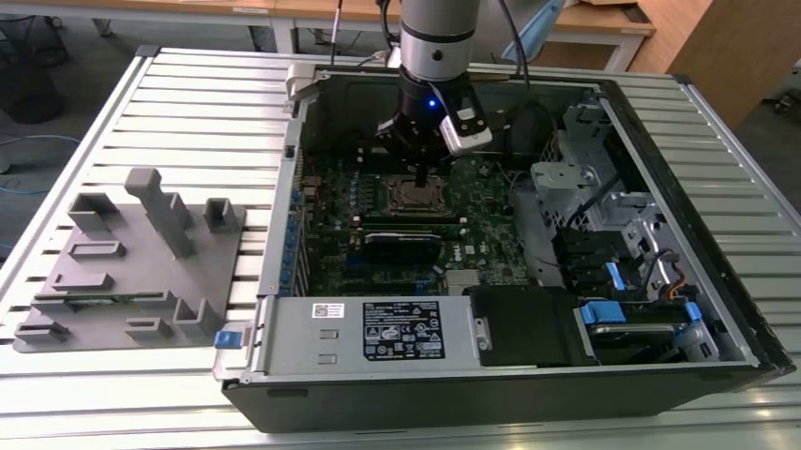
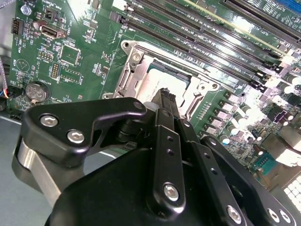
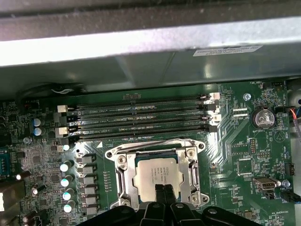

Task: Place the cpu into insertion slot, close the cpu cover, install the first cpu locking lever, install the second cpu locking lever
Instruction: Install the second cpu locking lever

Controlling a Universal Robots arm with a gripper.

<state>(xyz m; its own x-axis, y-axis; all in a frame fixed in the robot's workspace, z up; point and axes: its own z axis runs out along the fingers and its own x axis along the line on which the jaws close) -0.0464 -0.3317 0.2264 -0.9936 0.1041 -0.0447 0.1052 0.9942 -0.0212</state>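
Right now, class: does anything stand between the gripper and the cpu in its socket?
Nothing visible does. In both wrist views the gripper sits directly over the cpu, which lies in the insertion slot with the cpu cover framing it.

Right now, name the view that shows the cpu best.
The first wrist view: the cpu faces the camera in its socket, fingertips covering one edge. The second wrist view sees it obliquely behind the gripper; the exterior view shows it small.
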